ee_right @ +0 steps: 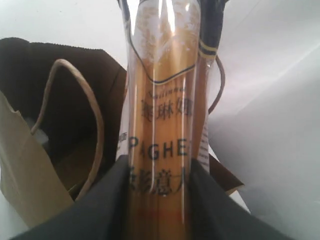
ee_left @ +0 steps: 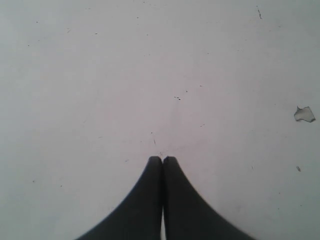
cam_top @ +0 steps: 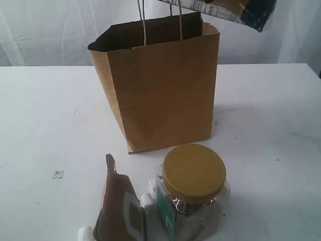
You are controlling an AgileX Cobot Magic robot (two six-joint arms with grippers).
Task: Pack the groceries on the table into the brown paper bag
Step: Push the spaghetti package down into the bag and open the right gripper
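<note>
Exterior view: spaghetti packet (cam_top: 225, 10) is at the top right of the frame, tilted with its navy end lowest, above the right rim of the brown paper bag (cam_top: 160, 90) and not yet inside. The arm carrying it is cut off by the frame edge. Bag stands upright mid-frame on the desk (cam_top: 271, 125), mouth open, handles up. Jar with mustard lid (cam_top: 193, 173) and brown-orange pouch (cam_top: 118, 206) wait at bottom centre, in front of the bag. My read of the step: centre the low end over the mouth, clear of both handles, tip it nearer vertical, and lower it well inside before letting go. The packet is long, so an early release could snag the rim or tip the bag. Left wrist view: left gripper (ee_left: 162, 159) is pressed together, holding nothing, over bare desk with a paper scrap (ee_left: 304, 114) nearby. It looks parked, clear of the bag. Right wrist view: right gripper (ee_right: 159, 167) is pinching the packet across its width, fingers (ee_right: 107, 200) flat on the film. The packet runs straight out from the wrist. Bag mouth is open alongside, with a loop handle (ee_right: 85, 100) close, so watch that. Wrist seems pitched down toward the bag.
</note>
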